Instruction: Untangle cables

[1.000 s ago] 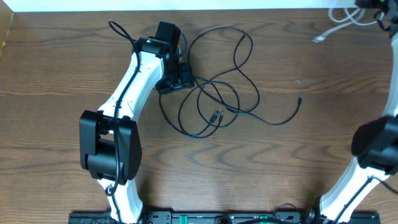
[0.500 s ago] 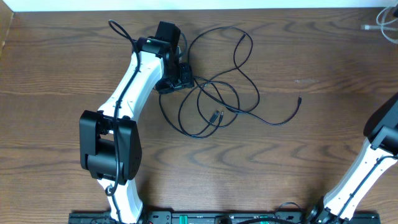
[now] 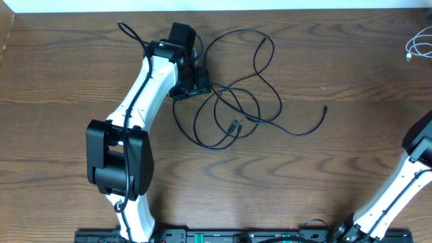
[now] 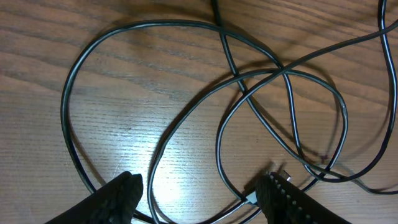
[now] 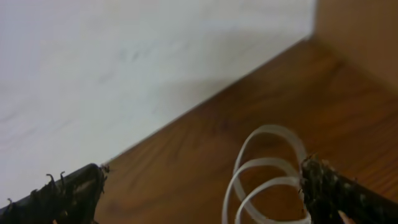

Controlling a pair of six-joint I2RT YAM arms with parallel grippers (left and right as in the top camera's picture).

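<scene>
Several long black cables (image 3: 235,125) lie looped and crossed over one another in the middle of the table. My left gripper (image 3: 192,84) hovers at the tangle's left side. In the left wrist view it (image 4: 205,199) is open, and black loops (image 4: 283,71) run between its fingers with a small plug (image 4: 273,175) beside the right finger. A white cable (image 3: 417,47) lies coiled at the table's far right edge. My right gripper (image 5: 202,193) stands open over it, the white coils (image 5: 271,129) close to its right finger and not pinched.
One free black cable end (image 3: 325,108) reaches out to the right of the tangle. The right arm (image 3: 420,152) shows only at the overhead view's right border. A pale wall (image 5: 124,68) meets the table's far edge just behind the white coils.
My right gripper has opened and let go of the white cable, which has dropped down along the right edge. The right arm has swung further right. The left arm has not moved.
</scene>
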